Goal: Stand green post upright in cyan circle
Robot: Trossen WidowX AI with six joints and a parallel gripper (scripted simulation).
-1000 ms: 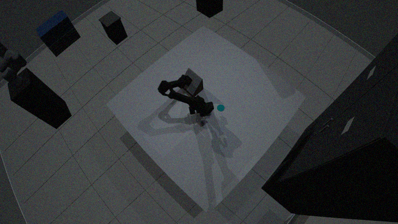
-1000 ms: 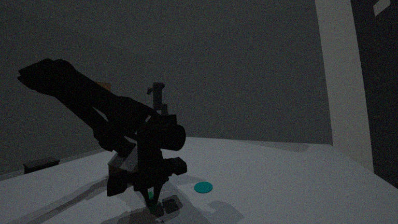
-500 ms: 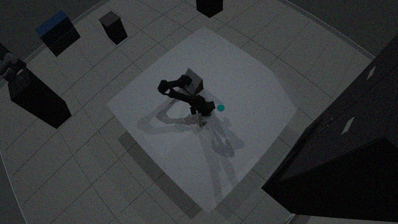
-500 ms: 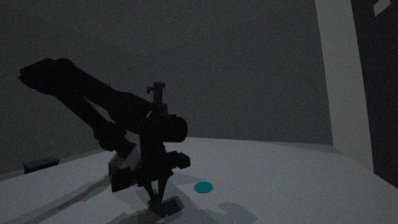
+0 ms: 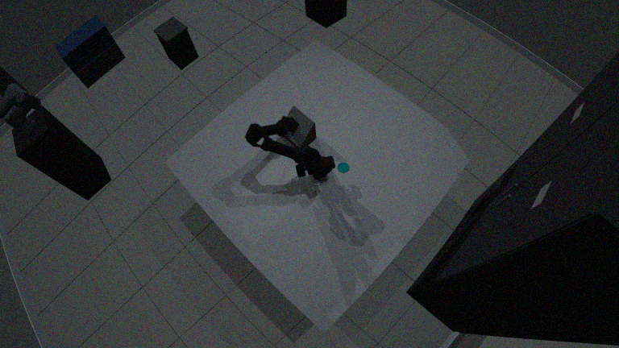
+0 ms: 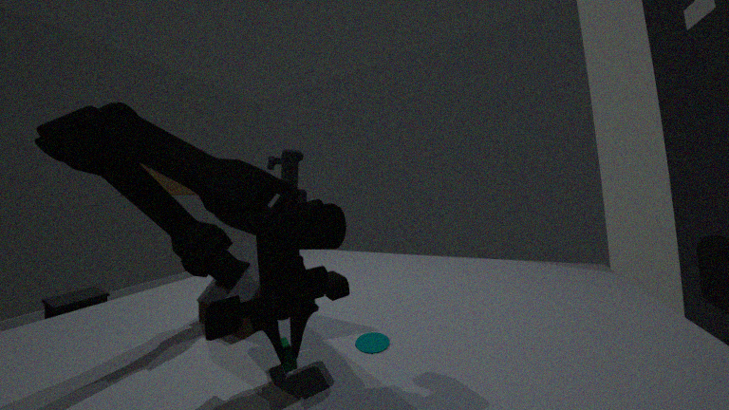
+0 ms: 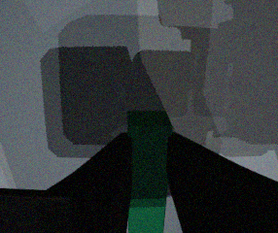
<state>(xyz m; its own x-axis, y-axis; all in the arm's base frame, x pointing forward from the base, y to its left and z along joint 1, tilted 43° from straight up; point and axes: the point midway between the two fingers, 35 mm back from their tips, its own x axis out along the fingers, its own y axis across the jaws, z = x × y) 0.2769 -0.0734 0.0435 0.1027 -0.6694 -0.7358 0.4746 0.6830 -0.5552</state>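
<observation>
The end effector (image 6: 289,365) (image 7: 147,143) grips the green post (image 6: 288,354) (image 7: 148,170) between its 2 fingers, the post lying crosswise to them at the fingertips. Both are beside the cyan circle (image 5: 342,167) (image 6: 372,343), outside it, over the worktop (image 5: 388,111) (image 6: 483,319).

Circle (image 5: 342,167) (image 6: 372,343) on the table (image 5: 392,116) (image 6: 483,319), right of the tool (image 5: 314,179) (image 6: 289,365)
</observation>
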